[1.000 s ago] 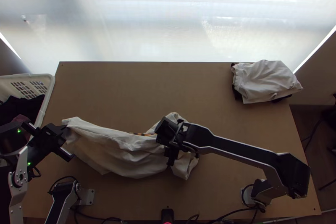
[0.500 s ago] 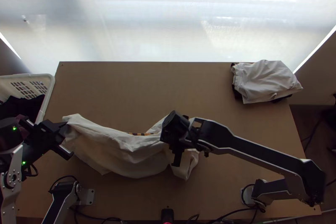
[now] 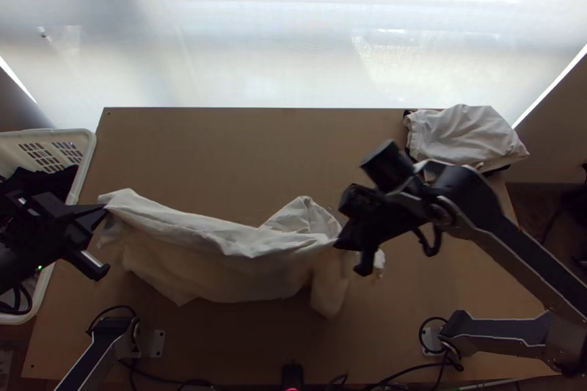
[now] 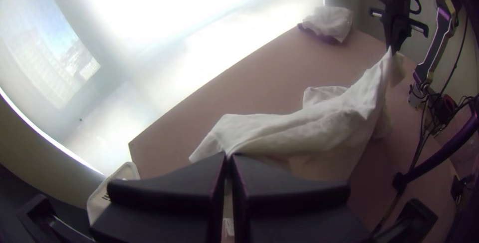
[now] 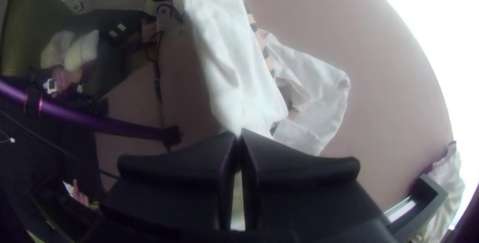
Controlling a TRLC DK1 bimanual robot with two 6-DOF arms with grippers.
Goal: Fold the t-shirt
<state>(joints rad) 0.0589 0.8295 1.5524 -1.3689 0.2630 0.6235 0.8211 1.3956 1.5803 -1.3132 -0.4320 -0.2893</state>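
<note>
While the left gripper [image 4: 229,156] pinches the t-shirt [image 3: 220,262] near the basket [image 3: 86,155] and the right gripper [image 5: 239,133] pinches it farther away, even tension should precede lowering.

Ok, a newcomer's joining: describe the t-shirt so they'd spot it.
Find the wooden table, then its near half. The white t-shirt sags there, gripped by the left pincer and the right pincer, unlike the pale cloth at the far right corner.

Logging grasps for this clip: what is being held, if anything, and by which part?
The white t-shirt: left end effector and right end effector pinch it near opposite ends; sleeve or hem cannot be told.
</note>
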